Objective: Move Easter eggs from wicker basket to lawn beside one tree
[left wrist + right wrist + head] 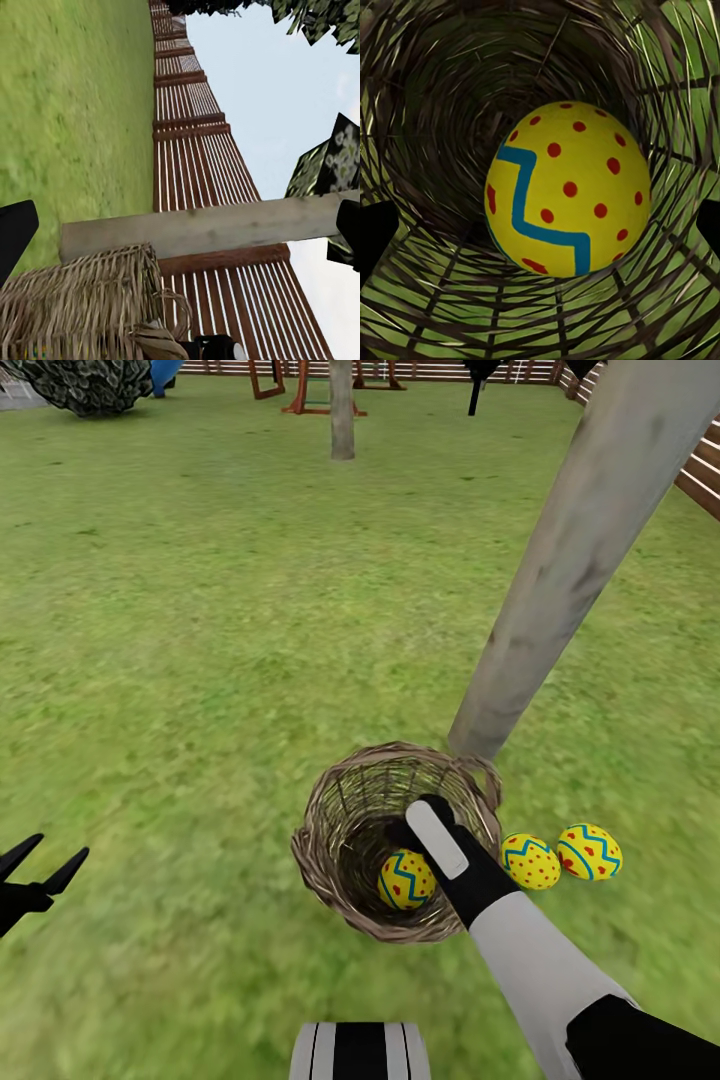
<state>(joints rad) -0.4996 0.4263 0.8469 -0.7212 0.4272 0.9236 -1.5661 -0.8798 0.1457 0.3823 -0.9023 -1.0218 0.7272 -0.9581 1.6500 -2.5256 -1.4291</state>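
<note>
Green patchy lawn (200, 610), slat fence (195, 150) behind. Wicker basket (330, 860) holds one egg (570, 187); two eggs (530, 861) lie beside tree trunk (560, 560). Right gripper (415, 830) inside basket, jaws' state unclear; left gripper (45, 860) jaws spread.

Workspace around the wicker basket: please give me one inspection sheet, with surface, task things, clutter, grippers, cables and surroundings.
Surface: lawn, green with yellowish patches.
Job's things: wicker basket stands upright at the foot of the tree; one Easter egg inside it; two eggs on the grass beside the basket, near the trunk.
Clutter: nothing seen.
Grippers: right gripper is inside the basket, facing the egg, its fingers spread to either side of the egg; left gripper open, over the grass.
Cables: nothing seen.
Surroundings: slatted wooden fence, a second trunk, wooden play frames far off.
</note>
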